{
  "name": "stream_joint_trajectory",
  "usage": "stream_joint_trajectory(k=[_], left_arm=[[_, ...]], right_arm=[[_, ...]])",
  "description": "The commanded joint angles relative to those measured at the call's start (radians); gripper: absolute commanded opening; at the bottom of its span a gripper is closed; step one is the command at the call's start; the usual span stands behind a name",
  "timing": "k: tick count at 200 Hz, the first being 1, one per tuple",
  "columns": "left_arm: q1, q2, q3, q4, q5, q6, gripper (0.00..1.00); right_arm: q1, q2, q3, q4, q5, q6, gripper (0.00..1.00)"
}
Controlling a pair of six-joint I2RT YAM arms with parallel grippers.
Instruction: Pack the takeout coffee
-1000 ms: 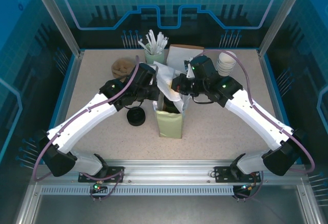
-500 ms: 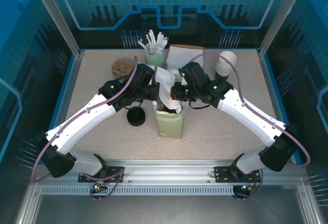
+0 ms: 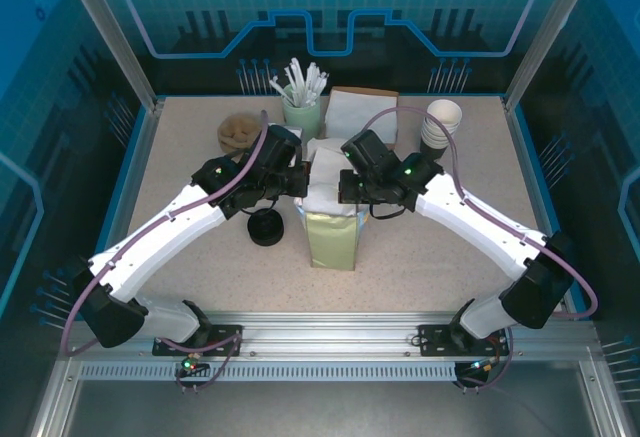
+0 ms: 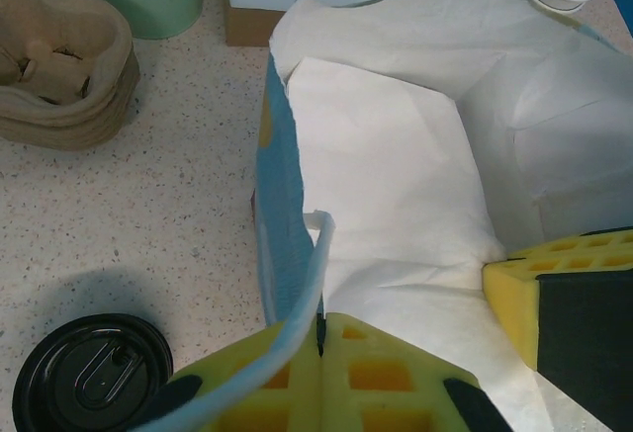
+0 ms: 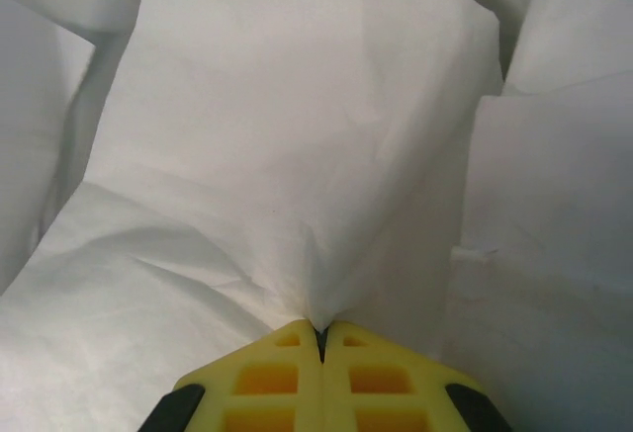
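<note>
The paper bag (image 3: 331,239) stands upright in the middle of the tabletop (image 3: 430,242). Its long axis is vertical and a loose white sheet lies across the mouth, so I cannot see what is inside. Both of my arms meet at that mouth. The left end effector (image 4: 319,325) is closed on the bag's left rim, a thin edge of paper nipped between its pads. The right end effector (image 5: 318,331) is closed on a pinch of the white sheet opposite (its yellow finger shows in the left wrist view too). The bag top sits directly between the two grips, equally near each arm, so I judge that any pull apart or fold-over runs left to right across the mouth. Further out, a black lid (image 3: 265,228) lies just left of the bag, nearer my left arm, and a stack of cups (image 3: 442,122) stands far right.
</note>
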Motion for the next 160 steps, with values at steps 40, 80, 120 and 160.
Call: stream_joint_trajectory(k=[40,80,120,160], left_arm=[[0.006,-0.022,-0.022,-0.006,-0.003,-0.023,0.0],[0.007,-0.028,-0.03,0.002,0.007,-0.027,0.0],[0.007,-0.034,-0.031,0.0,0.01,-0.028,0.0],[0.006,-0.041,-0.025,0.002,0.014,-0.026,0.0]], right_arm=[[0.025,0.043,0.03,-0.062,0.024,-0.023,0.0],[0.029,0.052,0.059,-0.06,0.007,-0.035,0.0],[0.03,0.052,0.104,-0.068,-0.013,-0.056,0.15],[0.029,0.045,0.186,-0.094,-0.015,-0.08,0.34]])
